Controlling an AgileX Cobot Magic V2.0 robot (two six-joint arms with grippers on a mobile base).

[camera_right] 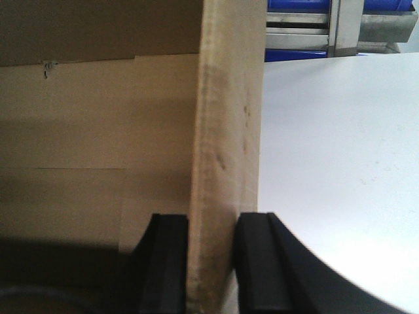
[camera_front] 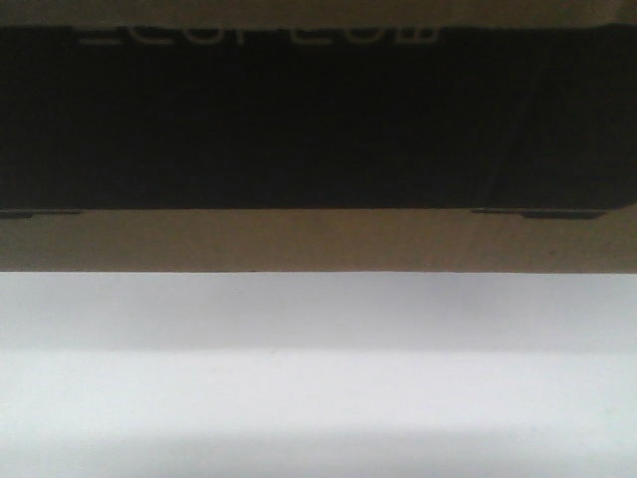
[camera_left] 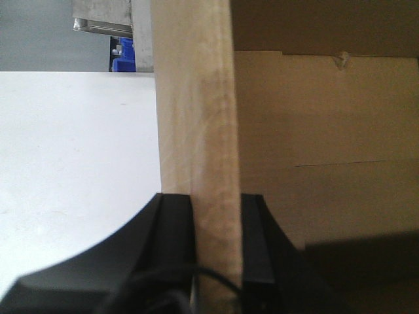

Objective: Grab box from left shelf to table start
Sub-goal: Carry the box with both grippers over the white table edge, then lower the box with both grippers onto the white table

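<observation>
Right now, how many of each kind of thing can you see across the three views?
Cardboard box: 1
White table: 1
Metal shelf: 1
Blue bins: at least 1, cropped, exact count unclear
Grippers: 2, left gripper and right gripper, each clamped on a box wall
Total: 6

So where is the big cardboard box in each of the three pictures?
Front view: the box fills the top half, black panel facing us, above the white table.
Left wrist view: box on the right, its edge flap clamped in the left pincer.
Right wrist view: box on the left, its flap clamped in the right pincer.
Shared landmark: the white table.
</observation>
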